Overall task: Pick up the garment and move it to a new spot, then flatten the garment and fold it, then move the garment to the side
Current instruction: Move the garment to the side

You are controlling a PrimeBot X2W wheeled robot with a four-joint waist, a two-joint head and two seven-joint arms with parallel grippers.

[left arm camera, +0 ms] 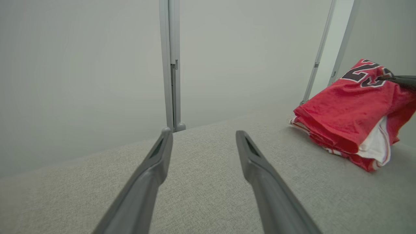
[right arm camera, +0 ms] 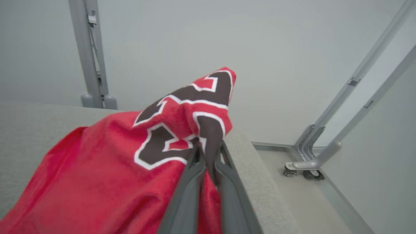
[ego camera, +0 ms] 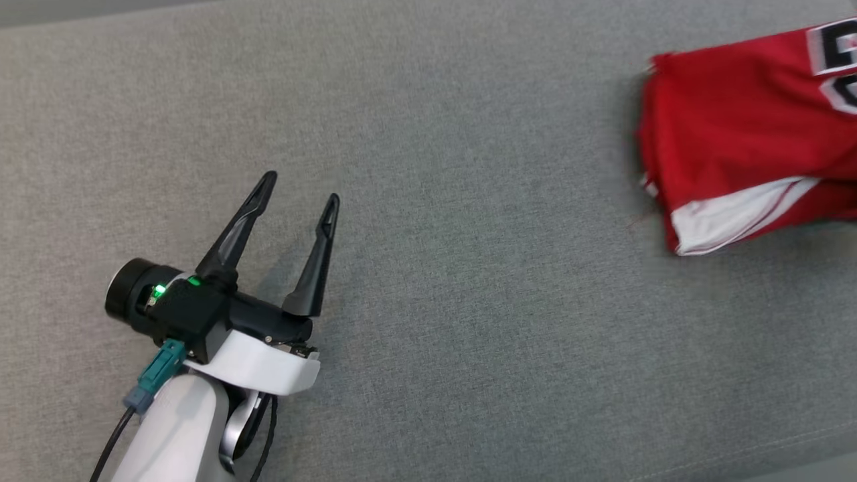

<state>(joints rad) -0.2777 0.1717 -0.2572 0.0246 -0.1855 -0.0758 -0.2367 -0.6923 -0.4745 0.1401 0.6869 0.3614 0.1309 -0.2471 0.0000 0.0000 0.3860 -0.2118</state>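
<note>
**Left to right, all positions given relative to the garment.**

- **Well to the left of the garment:** the left gripper (ego camera: 300,187) is held low over the grey woven-fabric counter (ego camera: 482,321). Its two long dark fingers (left arm camera: 152,169) are spread to full width and nothing is grasped. This placement is judged to leave the cloth's path free while the other arm works alone.
- **Behind and to the left of the garment:** a grey upright metal post (left arm camera: 170,65) is seen beyond the counter's far edge.
- **The garment:** the red mesh jersey with black-and-white numerals and a white side panel (ego camera: 736,134) is seen folded into a compact stack. It lies on the counter close to its right-hand end. Its layered edges (left arm camera: 328,136) are turned towards the left gripper.
- **At the garment's upper right corner:** the right gripper (right arm camera: 209,152) has its fingers almost fully closed on a fold of the numbered panel. This fold is drawn up into a peak while the rest of the stack rests on the counter. A pinch through several layers at one corner is judged suited to dragging the stack sideways without unfolding it, so the final step of moving it aside appears to be in hand.
</note>
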